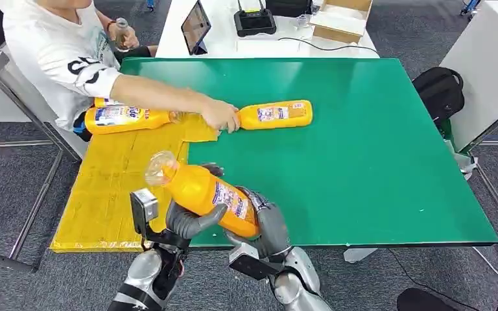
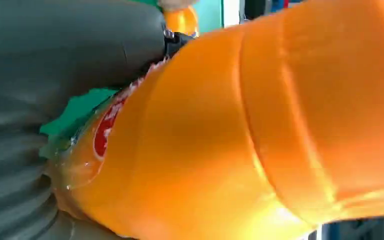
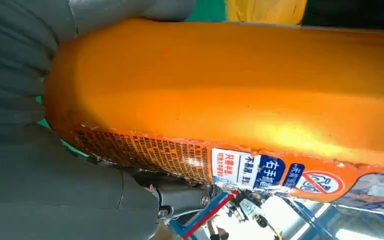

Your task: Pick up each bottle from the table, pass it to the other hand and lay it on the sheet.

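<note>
- The step in hand reads as the pass itself: one orange bottle [image 1: 204,192] is up off the green worktop [image 1: 363,162], tilted, its clear cap end pointing towards the yellow sheet [image 1: 113,188] and its base towards the robot.
- The left hand [image 1: 185,223] is wrapped under the bottle's middle — its thick thumb curls over the near side. In the left wrist view its grey cover presses against the orange wall of the bottle [image 2: 240,130].
- The right hand [image 1: 266,223] cups the bottle's base end; the right wrist view shows its fingers [image 3: 15,55] closed round the bottle [image 3: 230,85]. So both hands grip the same bottle at once.
- Next, by my judgement, the right hand has to let go cleanly while the left keeps its hold, then the left carries the bottle over the sheet and lays it down on its side.
- Three more bottles lie flat — two on the sheet [image 1: 126,118], one on the worktop [image 1: 275,115] just beside the sheet's corner.
- A person's hand [image 1: 219,116] rests at the neck of that worktop bottle, so the far end of the sheet is occupied; the near part of the sheet looks the safer landing place.
</note>
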